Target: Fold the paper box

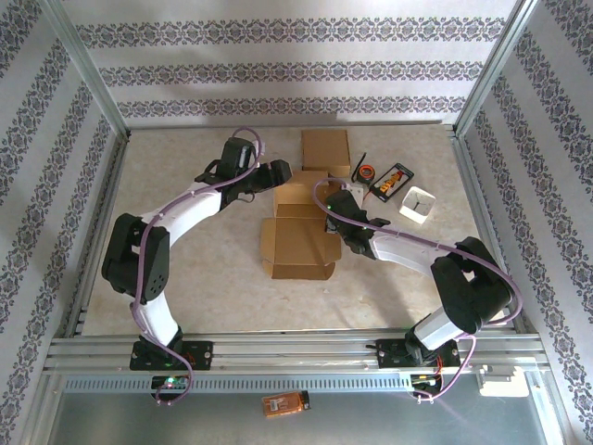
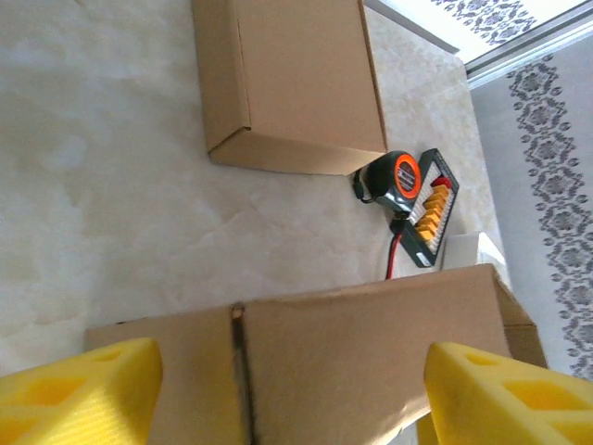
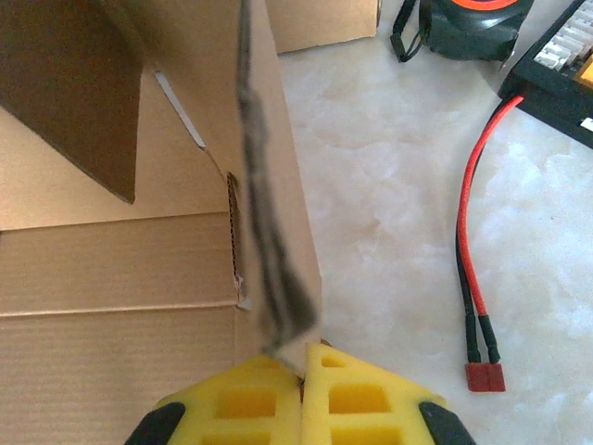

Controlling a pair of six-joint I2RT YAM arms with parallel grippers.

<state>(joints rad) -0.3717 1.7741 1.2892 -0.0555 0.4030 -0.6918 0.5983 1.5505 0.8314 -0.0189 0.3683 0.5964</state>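
The paper box lies partly unfolded in the middle of the table, a brown cardboard sheet with its far walls raised. My left gripper hovers at the box's far left corner. In the left wrist view it is open, its yellow fingers wide apart in front of an upright cardboard panel. My right gripper is at the box's right side. In the right wrist view it is shut on the near end of a raised side wall, pinched thin between the yellow pads.
A second, closed cardboard box sits at the back. To its right lie a tape measure, a black board with yellow connectors, its red-and-black cable and a small white container. Metal frame rails border the table.
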